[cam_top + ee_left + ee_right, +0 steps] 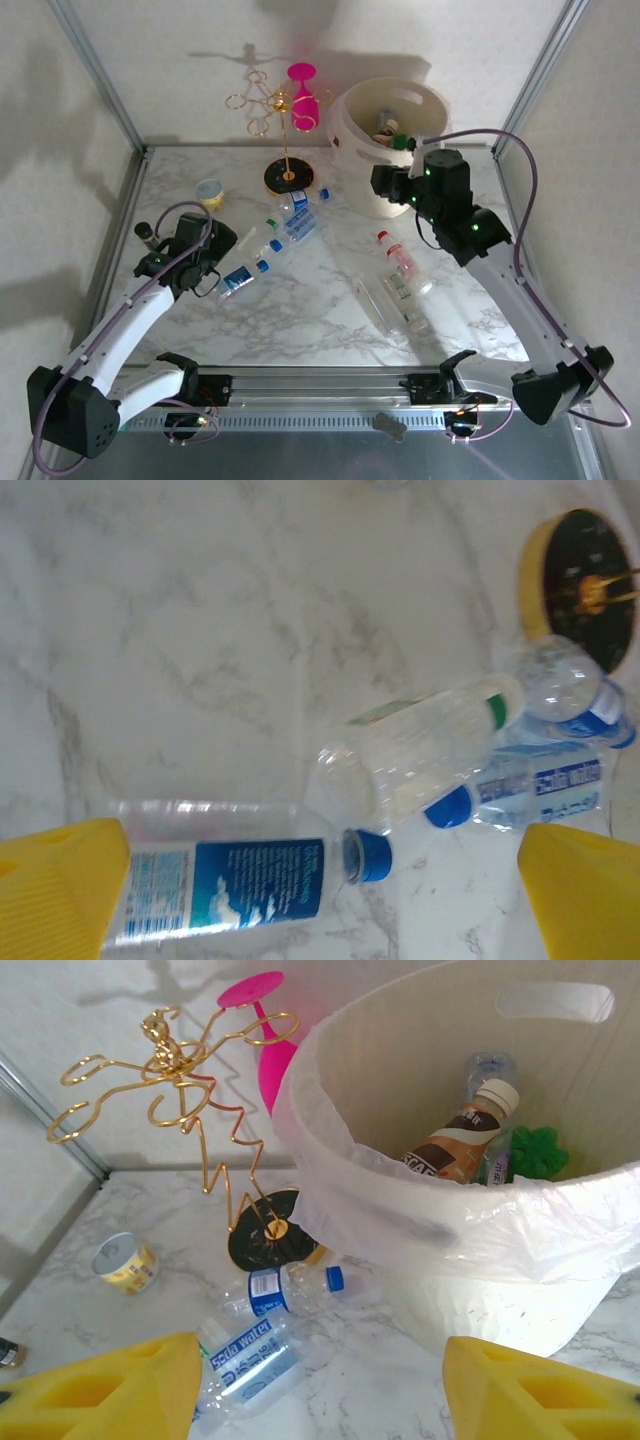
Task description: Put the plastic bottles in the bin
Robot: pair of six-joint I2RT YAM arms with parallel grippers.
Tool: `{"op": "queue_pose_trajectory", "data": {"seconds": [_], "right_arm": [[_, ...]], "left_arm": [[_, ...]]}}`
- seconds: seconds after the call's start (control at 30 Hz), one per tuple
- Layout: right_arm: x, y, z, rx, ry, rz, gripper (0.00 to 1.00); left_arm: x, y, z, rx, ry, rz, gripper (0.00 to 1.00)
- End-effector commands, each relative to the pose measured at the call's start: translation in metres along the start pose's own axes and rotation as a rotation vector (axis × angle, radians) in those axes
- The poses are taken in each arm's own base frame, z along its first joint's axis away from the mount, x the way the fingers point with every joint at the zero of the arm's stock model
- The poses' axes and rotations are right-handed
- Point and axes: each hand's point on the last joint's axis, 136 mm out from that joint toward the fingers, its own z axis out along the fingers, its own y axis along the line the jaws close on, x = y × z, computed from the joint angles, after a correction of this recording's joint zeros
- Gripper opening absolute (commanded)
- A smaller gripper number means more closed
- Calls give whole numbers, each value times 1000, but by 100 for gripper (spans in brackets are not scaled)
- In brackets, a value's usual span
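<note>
- Top external: cream round bin (pixel 352 130) stands at the far right of the marble bench (pixel 310 330), with an oval handle cut-out near its rim.
- Left wrist: left claw (pixel 320 858) is spread wide over a lying blue-label bottle (pixel 220 880), which is clear with a blue cap. Nothing is gripped.
- Just beyond it, a heap of clear bottles (pixel 440 750) touch one another.
- Right wrist: right claw (pixel 320 1380) has its fingers apart and empty, facing the bin's lined wall. A brown bottle (pixel 455 1150) with a cream cap leans inside.

At least eight bottles (pixel 240 277), one bin (pixel 352 125), one wire rack (pixel 287 150), one pink glass (pixel 303 95), one tub (pixel 209 190), one vial (pixel 146 233).
</note>
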Motion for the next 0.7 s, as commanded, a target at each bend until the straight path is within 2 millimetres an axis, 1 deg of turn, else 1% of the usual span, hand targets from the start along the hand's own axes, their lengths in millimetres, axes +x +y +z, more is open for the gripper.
{"op": "queue_pose_trajectory", "data": {"seconds": [0.0, 0.13, 0.23, 0.3, 0.37, 0.53, 0.67], "right_arm": [[-7, -3, -15, 21, -58, -8, 64], [-4, -8, -23, 39, -71, -24, 64], [-2, -7, -28, 36, -77, -25, 64], [0, -7, -29, 35, -80, -26, 64], [3, -9, -29, 42, -79, -33, 64], [4, -8, -28, 48, -83, -43, 64], [4, -9, -29, 58, -87, -56, 64]], "left_arm": [[31, 24, 9, -80, 140, -185, 100], [50, 34, 10, -56, 194, -396, 100], [49, 40, 2, -37, 161, -508, 100], [49, 42, -2, -49, 147, -524, 100], [54, 47, 0, -69, 159, -540, 100], [76, 57, 13, -85, 208, -599, 100], [76, 59, 20, -84, 177, -615, 100]]}}
